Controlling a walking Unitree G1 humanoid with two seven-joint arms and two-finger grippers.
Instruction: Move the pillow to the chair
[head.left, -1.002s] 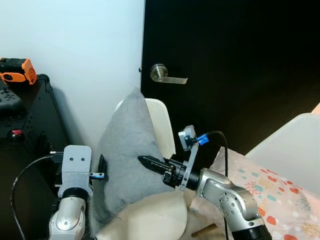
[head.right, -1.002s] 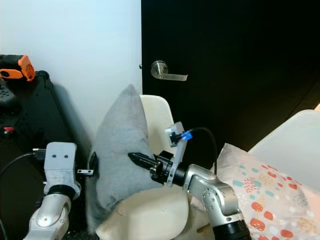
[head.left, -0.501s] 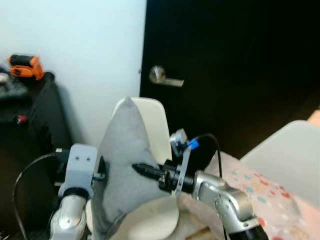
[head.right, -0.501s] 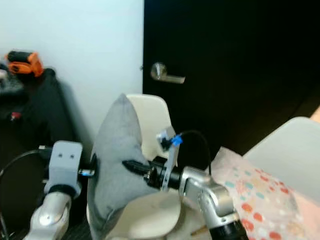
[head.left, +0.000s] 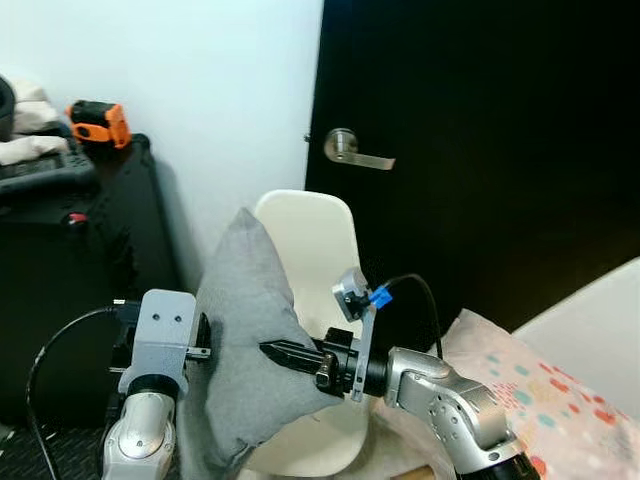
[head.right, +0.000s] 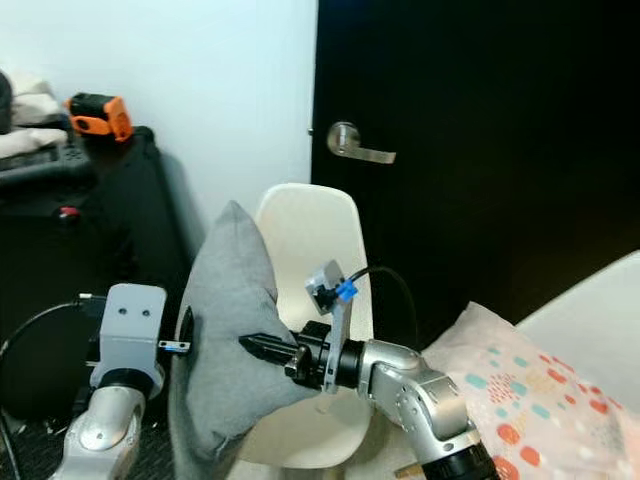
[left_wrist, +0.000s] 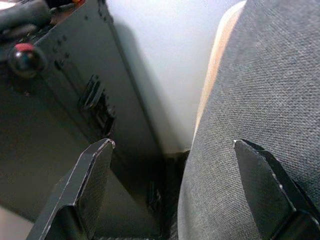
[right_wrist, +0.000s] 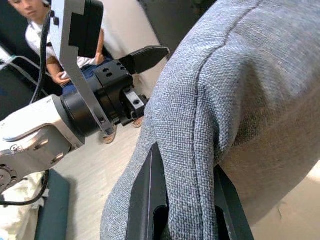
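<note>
- left gripper (left_wrist: 170, 192) is spread wide, one finger (left_wrist: 260, 187) pressed against the grey pillow's (head.left: 250, 350) left side
- pillow stands upright on the cream chair's (head.left: 315, 250) front edge
- right gripper (head.left: 285, 352) is clamped on the pillow's right seam

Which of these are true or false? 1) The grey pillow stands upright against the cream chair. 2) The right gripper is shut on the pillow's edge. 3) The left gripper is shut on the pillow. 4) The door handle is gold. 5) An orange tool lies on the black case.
1) True: the grey pillow stands on the cream chair.
2) True: the right gripper pinches its seam.
3) False: the left gripper is open, one finger against the fabric.
4) False: the door handle is silver.
5) True: the orange tool lies on the black case.
</note>
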